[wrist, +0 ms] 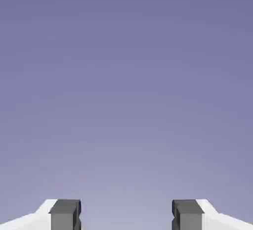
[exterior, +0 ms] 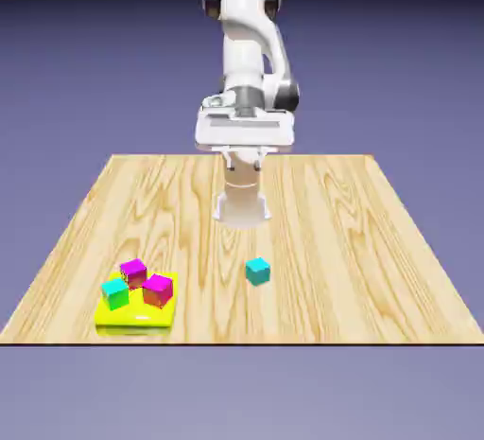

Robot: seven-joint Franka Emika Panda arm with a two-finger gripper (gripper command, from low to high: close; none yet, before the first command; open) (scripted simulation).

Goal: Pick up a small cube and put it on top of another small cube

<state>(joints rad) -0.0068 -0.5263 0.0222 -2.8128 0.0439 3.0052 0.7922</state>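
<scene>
Step in hand: nothing is gripped yet, so I'd judge this as the reach toward the small plain teal-cyan cube (exterior: 257,271), the very start of the task.
Where the teal cube sits: alone on the pale wood-grain desk (exterior: 359,239), toward the near edge and about the middle, well apart from the flat yellow tray (exterior: 133,320) on the exterior view's left.
On the tray: a cyan-topped cube with bright green sides (exterior: 115,292), a magenta-topped cube at the back (exterior: 133,272) and another magenta-topped cube with red sides (exterior: 158,289), close together, none stacked.
Arm: the white robot arm (exterior: 248,60) stands at the far side of the desk with its hand held high, well short of the teal cube.
Doing it well: bring the hand down over the teal cube with a finger on each of two opposite faces and the cube centred in the gap, go low enough to grip its sides rather than its top edge, then lift straight up before carrying it across, so the tray cubes aren't knocked.
Jaws: the white two-finger gripper (wrist: 126,216) has its jaws spread wide; the two dark grey fingertips (wrist: 65,215) show far apart in the hand view.
Holding or touching: nothing; only plain blue-violet backdrop lies between them.
Doubt: in the exterior view the fingers are small and partly merged with the arm behind, so I go by the hand view for the gap.
</scene>
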